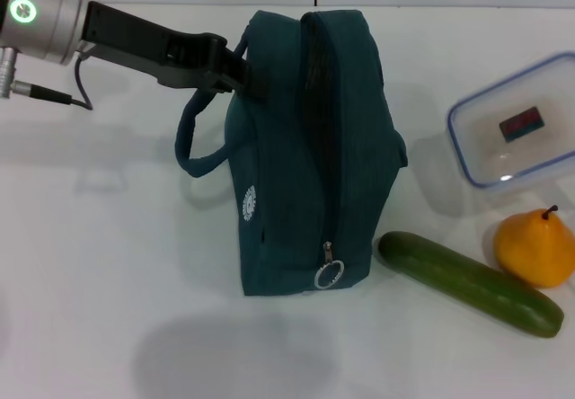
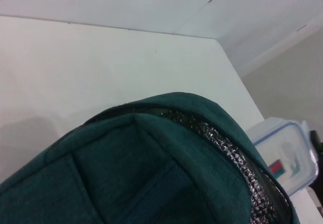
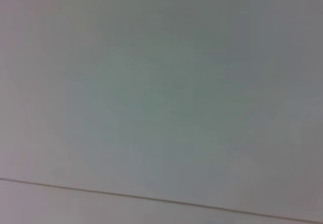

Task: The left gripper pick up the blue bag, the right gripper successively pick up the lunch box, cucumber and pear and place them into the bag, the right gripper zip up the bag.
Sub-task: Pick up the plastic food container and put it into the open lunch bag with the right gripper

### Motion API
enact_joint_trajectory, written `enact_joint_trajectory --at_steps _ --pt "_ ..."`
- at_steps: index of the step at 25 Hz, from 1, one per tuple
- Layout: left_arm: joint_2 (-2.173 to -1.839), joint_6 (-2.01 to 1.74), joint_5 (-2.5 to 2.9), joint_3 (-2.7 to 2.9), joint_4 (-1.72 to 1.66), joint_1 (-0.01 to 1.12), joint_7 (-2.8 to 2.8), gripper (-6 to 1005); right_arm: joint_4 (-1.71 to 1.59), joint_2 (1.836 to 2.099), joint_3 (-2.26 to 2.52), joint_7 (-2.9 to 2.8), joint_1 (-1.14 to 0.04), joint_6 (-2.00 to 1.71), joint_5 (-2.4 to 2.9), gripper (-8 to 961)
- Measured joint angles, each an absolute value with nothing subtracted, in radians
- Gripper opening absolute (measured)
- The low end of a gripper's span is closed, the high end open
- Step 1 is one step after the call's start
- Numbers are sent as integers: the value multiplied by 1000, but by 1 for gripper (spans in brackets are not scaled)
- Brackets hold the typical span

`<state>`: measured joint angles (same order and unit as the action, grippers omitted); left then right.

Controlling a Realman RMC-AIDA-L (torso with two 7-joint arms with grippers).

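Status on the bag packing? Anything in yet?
Early stage. In hand: the left pincer is at the far upper edge of the blue bag, which stands on the table with its top unzipped. Nothing is visibly packed: the cucumber and pear lie on the table to the bag's right. The right pincer holds the lunch box up in the air. Left: all three placements, then the zip.

Lunch box [image 1: 517, 129] cut off; left pincer's [image 1: 241, 74] grip seemingly hidden.
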<state>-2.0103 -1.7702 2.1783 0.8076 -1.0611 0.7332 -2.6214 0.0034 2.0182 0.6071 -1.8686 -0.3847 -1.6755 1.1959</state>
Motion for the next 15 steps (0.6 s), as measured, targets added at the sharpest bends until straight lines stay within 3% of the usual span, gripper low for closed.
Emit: enact_joint_trajectory --at_steps 15 --pt "-2003 -1790 2176 810 -1065 776 -2662 66 1 2020 597 -1922 -414 -1888 1126 136"
